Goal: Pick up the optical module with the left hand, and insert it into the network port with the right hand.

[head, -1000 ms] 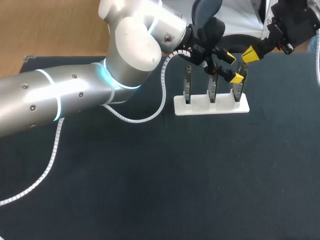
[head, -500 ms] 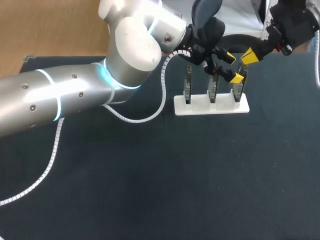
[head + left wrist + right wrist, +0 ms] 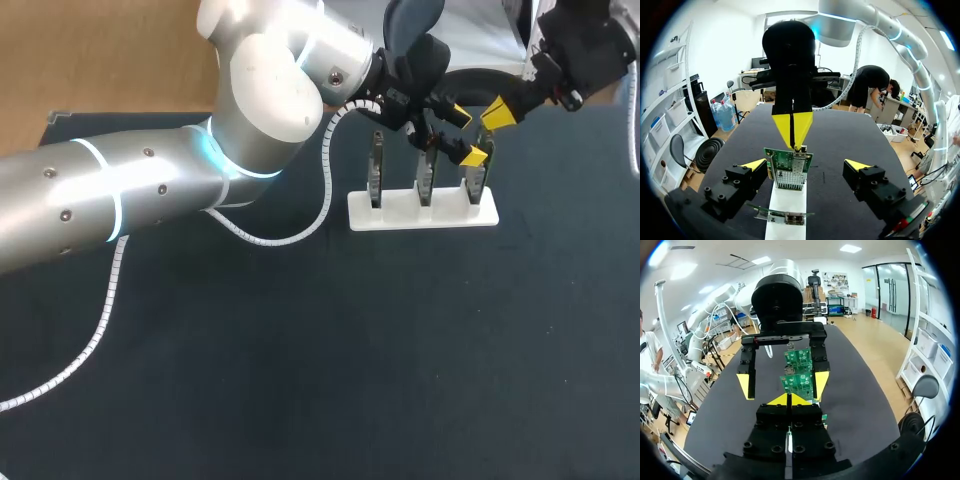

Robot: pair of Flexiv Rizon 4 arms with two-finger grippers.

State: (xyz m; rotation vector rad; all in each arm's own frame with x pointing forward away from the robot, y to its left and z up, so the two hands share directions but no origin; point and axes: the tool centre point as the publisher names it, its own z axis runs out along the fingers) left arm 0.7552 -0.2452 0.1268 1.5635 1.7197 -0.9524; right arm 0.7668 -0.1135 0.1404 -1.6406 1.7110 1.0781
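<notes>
Two grippers at the green board
The left gripper (image 3: 806, 165) spreads wide around the upright green board (image 3: 788, 170) on its white stand (image 3: 786, 201). The right gripper (image 3: 793, 131), pinched together, meets the board's top.

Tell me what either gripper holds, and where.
Left gripper is open, holding nothing. Right gripper is shut at the top edge of the circuit board; grip unclear.
</notes>
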